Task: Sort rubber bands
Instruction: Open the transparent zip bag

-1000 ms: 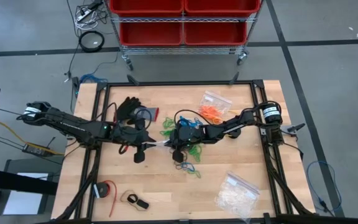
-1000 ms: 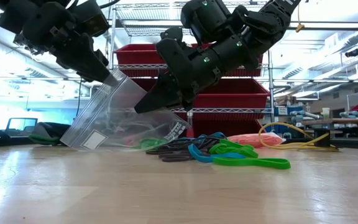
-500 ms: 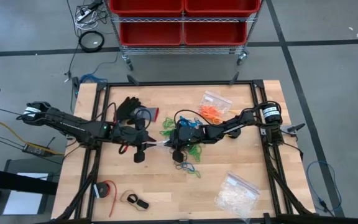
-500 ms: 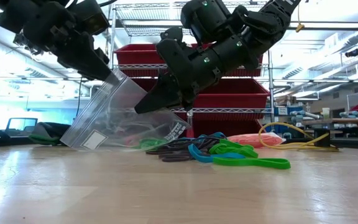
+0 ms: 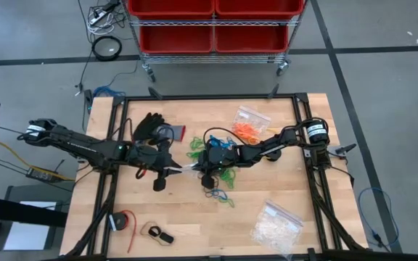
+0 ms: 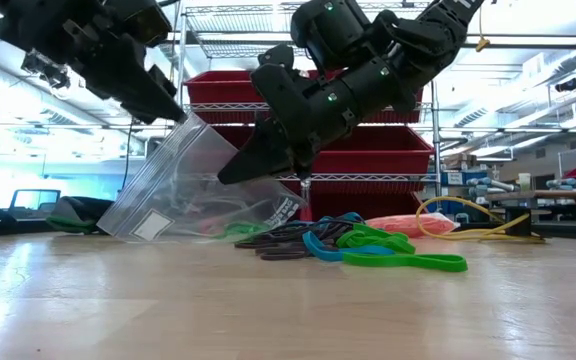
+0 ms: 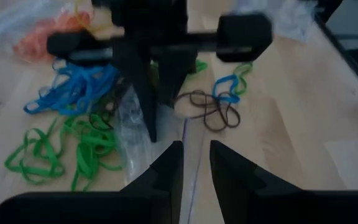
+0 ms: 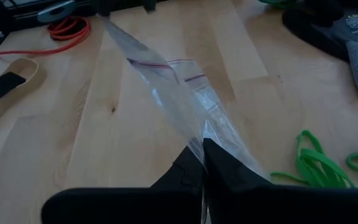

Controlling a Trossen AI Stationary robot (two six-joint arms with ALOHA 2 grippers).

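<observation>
Rubber bands (image 6: 368, 247) lie in a heap in the middle of the table (image 5: 267, 188), green, blue and dark ones mixed up, just beside my two pincers. My left pincer (image 6: 168, 108) is part open at the top corner of a clear bag (image 6: 183, 185). My right pincer (image 8: 202, 155) is squeezed tight on the other side of the same bag, so the bag is held by that one alone, with its bottom resting on the wood. Since a moment ago my left arm has lifted a tiny bit, but the bag's corner has stayed about where it was. My right arm has stayed put. I think we want the bag's mouth open so bands can go in. None are sorted into it yet, as far as I can see.
</observation>
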